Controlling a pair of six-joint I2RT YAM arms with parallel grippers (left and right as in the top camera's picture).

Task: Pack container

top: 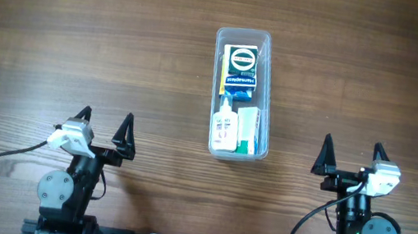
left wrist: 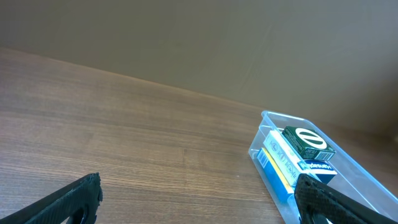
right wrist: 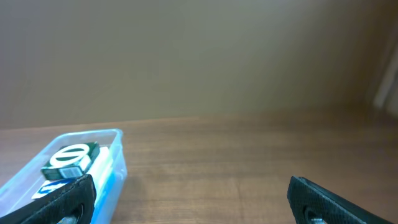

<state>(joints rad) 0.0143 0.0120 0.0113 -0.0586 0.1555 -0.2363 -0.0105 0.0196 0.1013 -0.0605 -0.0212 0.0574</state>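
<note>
Container (top: pixel 245 32), one, white bottle (top: pixel 224 126), one

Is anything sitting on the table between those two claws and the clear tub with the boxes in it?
Nothing visible does. Only bare table lies between the left gripper, the right gripper and the container. Both grippers are open and empty.

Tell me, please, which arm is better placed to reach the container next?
Probably right: the right claw sits slightly nearer the container than the left claw; both are open and neither touches it.
</note>
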